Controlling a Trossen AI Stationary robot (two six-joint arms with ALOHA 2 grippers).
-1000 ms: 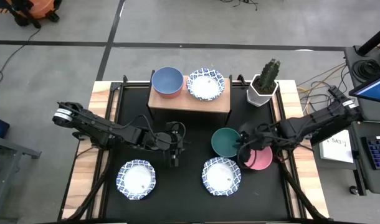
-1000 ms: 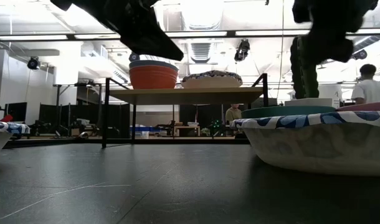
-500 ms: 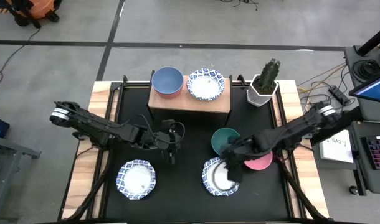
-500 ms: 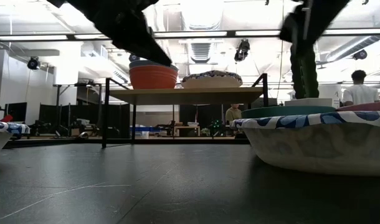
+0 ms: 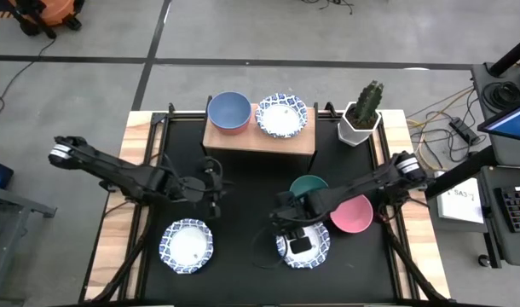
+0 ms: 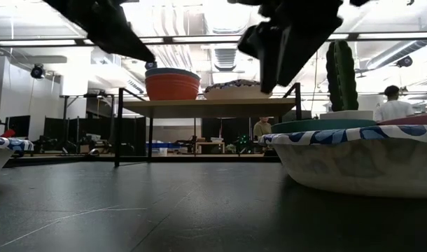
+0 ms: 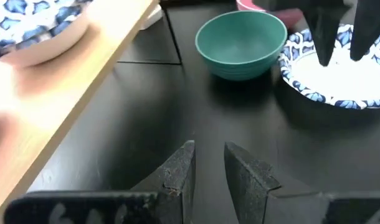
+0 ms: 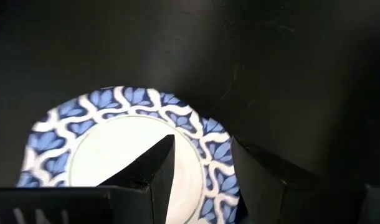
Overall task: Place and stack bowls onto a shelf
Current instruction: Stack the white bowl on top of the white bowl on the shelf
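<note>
The shelf (image 5: 258,136) is standing at the far middle of the black tabletop (image 5: 251,213), and it is already carrying a blue bowl (image 5: 229,112) nested in a red one on its left half and a blue-patterned bowl (image 5: 281,116) on its right half, so both spots are now serving as bases for stacking. The remaining bowls are waiting on the tabletop: a green bowl (image 5: 309,194) and a pink bowl (image 5: 352,213) close together right of centre, a patterned bowl (image 5: 304,242) just in front of the green one, and another patterned bowl (image 5: 187,245) at the front left. The right gripper (image 5: 296,232) is hanging directly over the near-right patterned bowl's scalloped rim (image 8: 124,109), fingers (image 8: 157,168) spread wide with nothing between them; in the right wrist view they are straddling the rim's edge, which looks like an approach to pinch the wall of that bowl, probably because it matches the patterned one on the shelf. The left gripper (image 5: 212,194) is waiting left of centre above bare tabletop, in front of the shelf's left end, its fingers (image 7: 180,169) standing a narrow gap apart and gripping nothing, seemingly kept clear of the right arm's reach. A cactus pot (image 5: 361,119) is sitting at the far right, beside the shelf.
</note>
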